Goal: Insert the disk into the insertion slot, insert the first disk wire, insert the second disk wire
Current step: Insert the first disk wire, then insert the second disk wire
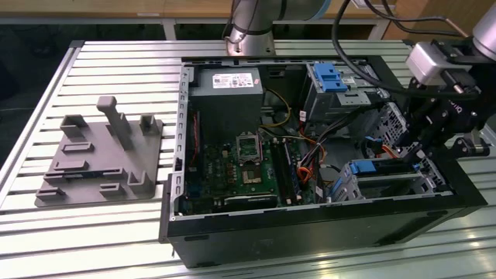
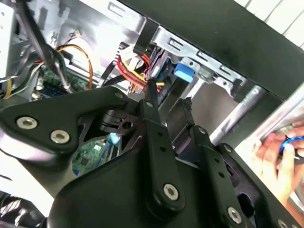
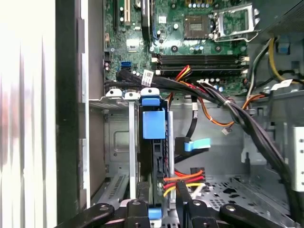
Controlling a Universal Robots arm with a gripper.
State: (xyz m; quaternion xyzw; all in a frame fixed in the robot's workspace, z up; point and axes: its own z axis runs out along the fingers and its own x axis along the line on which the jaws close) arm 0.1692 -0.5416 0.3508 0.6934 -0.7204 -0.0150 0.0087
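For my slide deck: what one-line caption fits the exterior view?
Robot hand reaches into an open computer case on a slatted table, close to the blue-railed disk in its metal cage.

Found the disk [image 3: 153, 124] standing on edge in the insertion slot [image 3: 118, 142], gripper [image 3: 162, 186] at its end, red-and-yellow wires [image 3: 186, 177] just beside.

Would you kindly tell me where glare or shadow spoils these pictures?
First wrist view: the table is blown out to white. Exterior view: glare on its near slats, the case interior dim. Second wrist view: the hand is a dark, shadowed mass.
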